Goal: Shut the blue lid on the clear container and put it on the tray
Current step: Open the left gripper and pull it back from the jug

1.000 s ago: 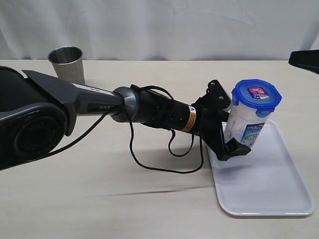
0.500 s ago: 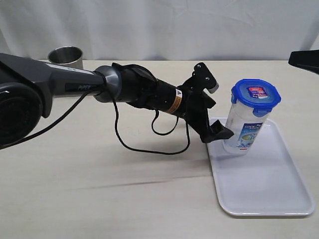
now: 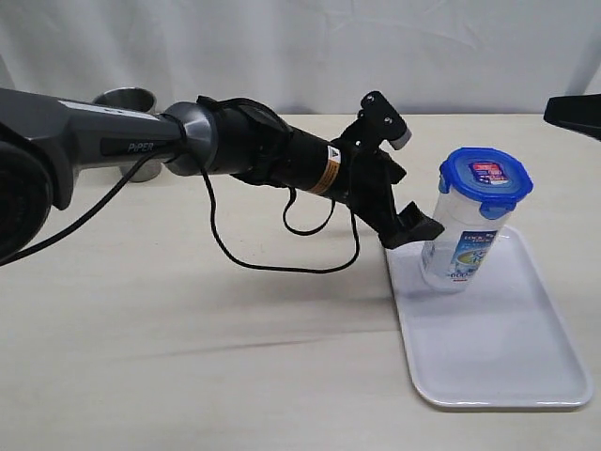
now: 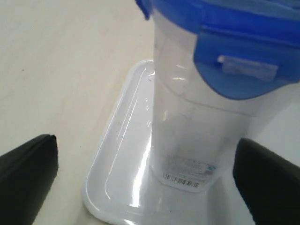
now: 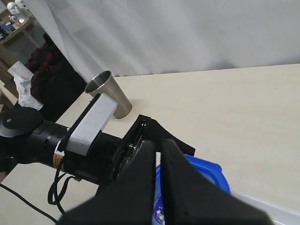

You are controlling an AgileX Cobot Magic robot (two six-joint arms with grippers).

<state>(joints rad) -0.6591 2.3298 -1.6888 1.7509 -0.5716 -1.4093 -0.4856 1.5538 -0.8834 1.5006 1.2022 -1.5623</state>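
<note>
The clear container (image 3: 462, 246) stands upright on the tray (image 3: 498, 362), at its far left end, with the blue lid (image 3: 485, 178) seated on top and its flaps down. My left gripper (image 3: 415, 185) is open just left of the container, with nothing between its fingers. In the left wrist view the container (image 4: 187, 136) with its lid (image 4: 234, 56) fills the space ahead of the open left gripper (image 4: 146, 185), whose dark fingers (image 4: 28, 173) sit at both sides. My right gripper (image 5: 158, 149) is shut and empty, held up to the right of the container.
A grey steel cup (image 3: 127, 101) stands at the back left of the table, partly behind the left arm; the right wrist view shows it too (image 5: 110, 93). A black cable (image 3: 282, 258) loops under the left arm. A dark part of the right arm (image 3: 575, 113) enters at the right edge.
The left gripper has drawn back to the left and risen, leaving the container, which was between its fingers, standing upright on the tray. The right arm has not moved.
</note>
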